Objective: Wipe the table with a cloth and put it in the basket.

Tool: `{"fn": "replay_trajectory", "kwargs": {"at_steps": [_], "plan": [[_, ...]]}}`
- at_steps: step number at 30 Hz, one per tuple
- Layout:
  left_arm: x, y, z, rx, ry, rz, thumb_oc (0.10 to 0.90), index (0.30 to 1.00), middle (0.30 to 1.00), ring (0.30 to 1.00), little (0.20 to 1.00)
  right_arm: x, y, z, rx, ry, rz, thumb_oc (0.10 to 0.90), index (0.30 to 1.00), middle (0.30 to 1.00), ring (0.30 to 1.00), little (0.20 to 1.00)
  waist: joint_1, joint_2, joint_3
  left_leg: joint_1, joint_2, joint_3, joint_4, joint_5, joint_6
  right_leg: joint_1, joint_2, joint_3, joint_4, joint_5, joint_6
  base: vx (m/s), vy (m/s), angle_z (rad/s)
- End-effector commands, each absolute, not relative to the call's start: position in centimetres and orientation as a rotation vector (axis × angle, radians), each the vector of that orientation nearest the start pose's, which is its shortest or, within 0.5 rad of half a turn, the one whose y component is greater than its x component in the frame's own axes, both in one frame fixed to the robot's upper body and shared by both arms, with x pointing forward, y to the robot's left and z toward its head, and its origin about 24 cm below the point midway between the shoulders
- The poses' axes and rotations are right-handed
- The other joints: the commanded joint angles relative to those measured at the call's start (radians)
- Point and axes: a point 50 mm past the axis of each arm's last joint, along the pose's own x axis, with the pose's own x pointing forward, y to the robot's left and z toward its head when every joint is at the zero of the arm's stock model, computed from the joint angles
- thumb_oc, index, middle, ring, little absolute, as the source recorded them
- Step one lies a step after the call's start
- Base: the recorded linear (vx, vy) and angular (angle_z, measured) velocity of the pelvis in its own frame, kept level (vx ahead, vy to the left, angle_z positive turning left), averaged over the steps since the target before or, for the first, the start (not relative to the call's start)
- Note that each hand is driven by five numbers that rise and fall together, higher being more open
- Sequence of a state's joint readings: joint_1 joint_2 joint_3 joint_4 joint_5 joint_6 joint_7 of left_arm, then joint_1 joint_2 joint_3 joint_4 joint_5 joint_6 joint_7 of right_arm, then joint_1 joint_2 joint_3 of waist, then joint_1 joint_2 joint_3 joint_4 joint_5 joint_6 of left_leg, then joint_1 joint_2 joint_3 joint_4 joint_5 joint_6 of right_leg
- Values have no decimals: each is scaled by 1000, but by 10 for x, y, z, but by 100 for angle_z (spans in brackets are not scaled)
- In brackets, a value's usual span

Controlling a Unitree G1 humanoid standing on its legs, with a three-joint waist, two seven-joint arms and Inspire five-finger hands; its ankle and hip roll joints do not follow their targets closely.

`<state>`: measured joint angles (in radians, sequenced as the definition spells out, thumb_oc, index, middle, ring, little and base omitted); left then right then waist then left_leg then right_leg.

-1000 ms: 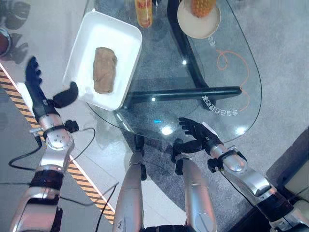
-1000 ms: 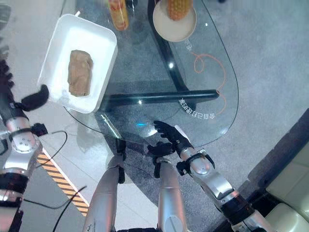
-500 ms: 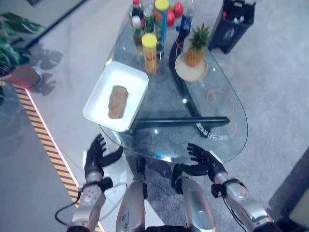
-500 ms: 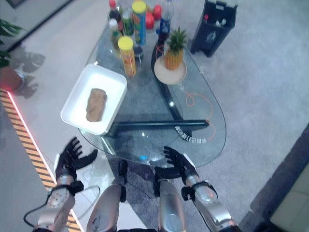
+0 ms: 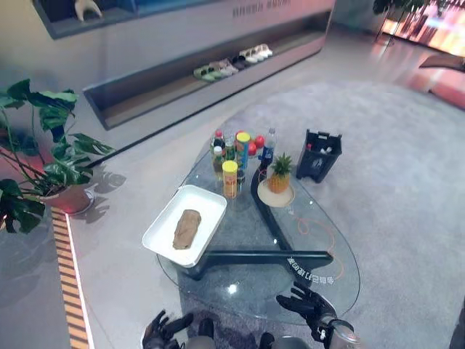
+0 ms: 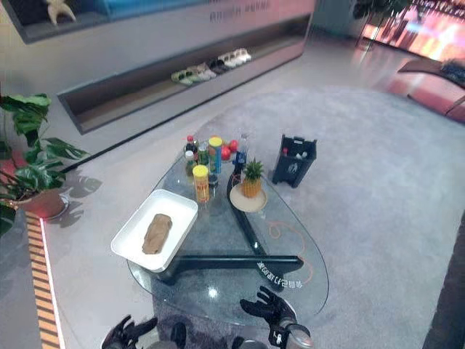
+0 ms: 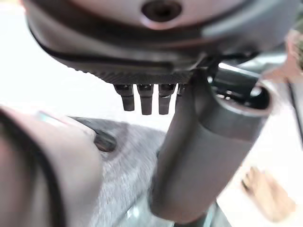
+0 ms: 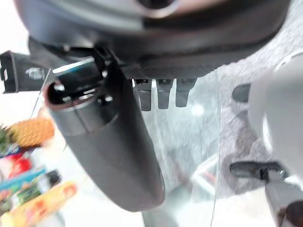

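Note:
A brown folded cloth (image 5: 187,228) lies inside a white rectangular basket (image 5: 207,207) on the left part of the glass table (image 5: 240,291). My left hand (image 5: 161,331) hangs low off the table's near-left edge, fingers (image 7: 144,97) straight, holding nothing. Just past the table's near rim my right hand (image 5: 305,304) is spread open, its fingers (image 8: 163,92) straight and its grasp bare. Both hands are far from the cloth.
Several bottles and cans (image 5: 236,149) crowd the table's far end beside a pineapple (image 5: 279,174) on a plate. A black crate (image 5: 318,154) stands on the carpet by the far right. A potted plant (image 5: 43,160) stands left; a low shelf holds shoes (image 5: 232,64).
The camera has pulled up and back, so the whole room now shows. My left hand has dropped from beside the white basket to below the table's near edge. The cloth has not moved.

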<state>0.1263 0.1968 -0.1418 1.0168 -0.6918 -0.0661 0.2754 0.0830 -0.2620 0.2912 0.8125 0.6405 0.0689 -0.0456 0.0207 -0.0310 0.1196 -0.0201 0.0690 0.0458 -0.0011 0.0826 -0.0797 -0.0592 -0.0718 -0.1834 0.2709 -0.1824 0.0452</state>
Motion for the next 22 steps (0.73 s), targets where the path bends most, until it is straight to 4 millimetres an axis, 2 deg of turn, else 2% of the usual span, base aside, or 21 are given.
{"fn": "replay_trajectory", "kwargs": {"at_steps": [1, 5, 9, 15, 22], "plan": [[83, 236, -156, -172, 1067, 634, 800, 900, 900, 900, 900, 140, -201, -138, 297, 955, -208, 800, 900, 900, 900, 900, -24, -14, 24, 61, -62, 12, 52, -121, 12, 139, 34, 25, -270, 153, 28, 45, 1, -8], [69, 233, -163, -99, 1150, 539, 800, 900, 900, 900, 900, 108, -212, -156, 283, 1095, -314, 800, 900, 900, 900, 900, -32, -3, 1, 86, -53, 25, 21, -119, 11, 153, 35, 37, -299, 166, 35, 28, 11, -14], [64, 229, -166, -93, 1197, 505, 800, 900, 900, 900, 900, 86, -217, -165, 262, 1182, -358, 800, 900, 900, 900, 900, -32, 7, -11, 104, -49, 30, -3, -118, 13, 162, 33, 41, -321, 177, 41, 8, 12, -11], [65, 223, -169, -133, 1230, 477, 800, 900, 900, 900, 900, 74, -216, -169, 242, 1266, -388, 800, 900, 900, 900, 900, -31, 14, -25, 122, -49, 29, -34, -113, 17, 173, 33, 39, -325, 174, 42, 1, 4, -2], [69, 222, -169, -167, 1229, 484, 800, 900, 900, 900, 900, 72, -217, -170, 208, 1291, -364, 800, 900, 900, 900, 900, -30, 23, -32, 126, -52, 28, -41, -112, 21, 174, 31, 37, -323, 171, 41, -3, 20, -3]]}}
